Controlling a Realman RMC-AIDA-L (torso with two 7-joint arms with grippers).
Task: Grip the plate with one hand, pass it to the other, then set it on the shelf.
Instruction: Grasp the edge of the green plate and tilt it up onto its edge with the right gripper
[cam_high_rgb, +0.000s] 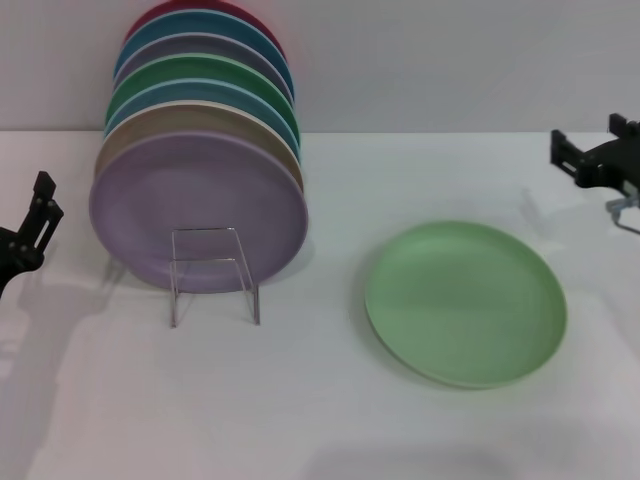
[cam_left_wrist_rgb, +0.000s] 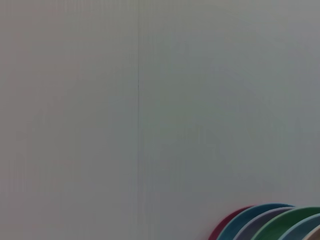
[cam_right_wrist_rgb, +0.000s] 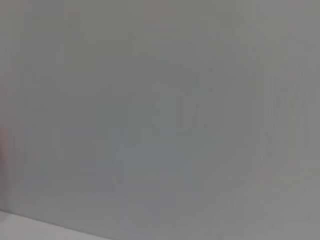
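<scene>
The pale mint-green plate (cam_high_rgb: 465, 302) lies flat on the white table (cam_high_rgb: 320, 420), right of centre, with nothing touching it. The metal wire shelf (cam_high_rgb: 212, 272) stands to its left and carries a row of upright plates. My left gripper (cam_high_rgb: 28, 232) is at the far left edge, beside the shelf and partly cut off. My right gripper (cam_high_rgb: 597, 152) is at the far right edge, behind and to the right of the plate, open and empty. Neither wrist view shows the plate or any fingers.
Several plates stand in the rack: a lilac plate (cam_high_rgb: 198, 212) in front, then tan, pale blue, dark green (cam_high_rgb: 205, 72), blue and red ones. Their top rims show in the left wrist view (cam_left_wrist_rgb: 272, 222). A grey wall (cam_high_rgb: 450, 60) rises behind the table.
</scene>
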